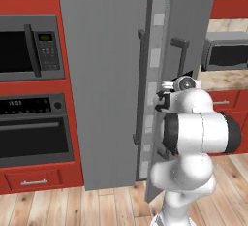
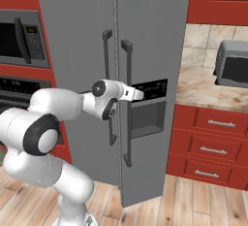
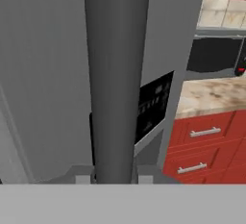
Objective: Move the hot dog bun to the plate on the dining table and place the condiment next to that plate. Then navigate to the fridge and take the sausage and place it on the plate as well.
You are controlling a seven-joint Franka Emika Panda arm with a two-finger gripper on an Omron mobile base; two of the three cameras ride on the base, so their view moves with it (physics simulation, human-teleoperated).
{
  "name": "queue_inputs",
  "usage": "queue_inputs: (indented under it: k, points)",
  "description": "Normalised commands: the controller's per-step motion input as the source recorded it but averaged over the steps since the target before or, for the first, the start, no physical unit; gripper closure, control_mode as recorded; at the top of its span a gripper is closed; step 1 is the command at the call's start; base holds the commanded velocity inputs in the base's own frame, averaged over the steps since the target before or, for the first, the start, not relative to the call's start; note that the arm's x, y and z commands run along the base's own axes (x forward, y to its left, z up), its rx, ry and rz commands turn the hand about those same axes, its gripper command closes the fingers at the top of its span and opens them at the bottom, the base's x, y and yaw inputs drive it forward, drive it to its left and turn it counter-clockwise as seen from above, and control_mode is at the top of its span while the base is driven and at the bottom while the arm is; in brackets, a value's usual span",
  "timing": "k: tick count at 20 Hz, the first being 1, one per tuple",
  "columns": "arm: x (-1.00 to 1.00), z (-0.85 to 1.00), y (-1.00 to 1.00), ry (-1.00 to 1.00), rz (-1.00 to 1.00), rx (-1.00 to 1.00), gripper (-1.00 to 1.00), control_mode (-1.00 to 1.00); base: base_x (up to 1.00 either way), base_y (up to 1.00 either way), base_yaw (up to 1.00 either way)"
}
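Observation:
The tall grey fridge stands straight ahead. Its right door is swung slightly ajar, and pale inner shelf edges show in the gap. My gripper is shut on the right door's vertical grey handle. In the hand view that handle runs up from between my fingertips. The sausage is hidden inside the fridge. The hot dog bun, the plate, the condiment and the dining table are out of view.
A black microwave and oven sit in red cabinets left of the fridge. To its right are red drawers and a marble counter with a grey toaster oven. Wood floor lies below.

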Motion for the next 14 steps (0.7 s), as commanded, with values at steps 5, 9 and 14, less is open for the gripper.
queue_inputs:
  k: [5, 9, 14]
  points:
    - [-0.71, 0.07, 0.16, -0.1, 0.0, -0.06, -1.0, -1.0, 0.0, 0.0, 0.0]
    - [-0.8, 0.8, 0.2, -0.02, 0.0, 0.0, -1.0, -1.0, 0.0, 0.0, 0.0]
    - [-0.08, 1.0, 0.58, 0.18, 0.0, -0.04, -1.0, -1.0, 0.0, 0.0, 0.0]
